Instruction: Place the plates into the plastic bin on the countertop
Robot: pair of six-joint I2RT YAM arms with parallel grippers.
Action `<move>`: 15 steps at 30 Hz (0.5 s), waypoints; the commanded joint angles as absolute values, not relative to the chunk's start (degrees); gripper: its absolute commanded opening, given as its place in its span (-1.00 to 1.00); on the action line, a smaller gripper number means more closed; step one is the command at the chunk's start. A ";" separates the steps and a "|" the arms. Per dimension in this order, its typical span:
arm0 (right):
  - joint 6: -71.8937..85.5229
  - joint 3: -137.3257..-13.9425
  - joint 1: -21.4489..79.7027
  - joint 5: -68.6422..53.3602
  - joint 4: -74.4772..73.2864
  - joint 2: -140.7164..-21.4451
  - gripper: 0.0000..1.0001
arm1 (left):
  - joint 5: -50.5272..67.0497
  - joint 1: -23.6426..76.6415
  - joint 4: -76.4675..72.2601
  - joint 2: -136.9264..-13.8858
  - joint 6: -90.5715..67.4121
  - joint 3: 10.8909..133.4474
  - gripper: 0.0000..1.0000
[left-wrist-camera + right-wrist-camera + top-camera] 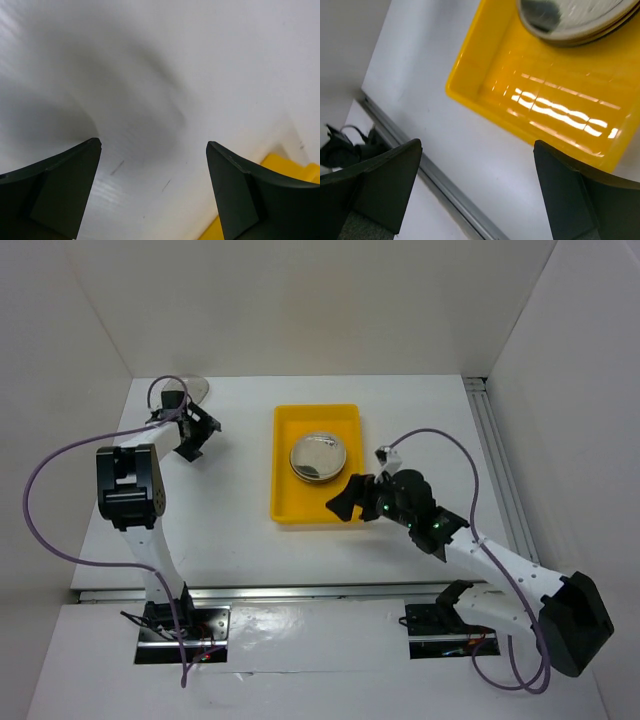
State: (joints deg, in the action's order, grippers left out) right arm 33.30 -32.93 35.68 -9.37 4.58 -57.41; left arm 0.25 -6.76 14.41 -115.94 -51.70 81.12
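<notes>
Here, stacked plates (320, 458) lie at the centre of the plastic bin (300, 517) in the middle of the countertop (230, 530). What looks like one clear plate (197, 388) remains at the back-left corner. The left gripper (197, 438) beside it and the right gripper (348, 496) at the bin's near edge both gape wide, holding nothing.

plastic bin (485, 65) glossy yellow plastic, wavy glare; plates (575, 20) shiny, glassy on top; countertop (420, 75) smooth white, faint sheen; rail (445, 187) bare grey metal
</notes>
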 commanded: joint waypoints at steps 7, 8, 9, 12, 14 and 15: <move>33.75 -30.59 45.61 -11.86 14.49 -60.81 1.00 | -2.63 -11.95 5.17 -129.44 -60.03 95.78 1.00; 34.27 -29.72 46.14 -13.08 15.37 -61.95 1.00 | -2.64 -11.95 5.71 -130.77 -60.03 97.71 1.00; 34.28 -28.84 46.14 -13.10 16.34 -62.57 1.00 | -3.51 -12.48 7.45 -132.17 -60.03 102.17 1.00; 35.42 -27.60 47.55 -14.41 21.17 -66.00 1.00 | -3.52 -13.01 9.83 -137.36 -59.50 110.44 0.97; 36.12 -27.60 48.07 -15.02 22.23 -67.93 1.00 | -4.04 -13.62 11.16 -139.30 -59.50 113.80 0.94; 36.73 -27.60 48.08 -15.55 22.85 -69.33 1.00 | -5.00 -13.62 11.68 -140.79 -59.50 116.43 0.94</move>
State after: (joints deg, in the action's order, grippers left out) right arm 35.31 -28.14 47.22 -13.56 15.64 -66.96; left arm -2.83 -13.17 8.40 -137.62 -58.92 110.76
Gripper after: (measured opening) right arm 0.999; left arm 0.974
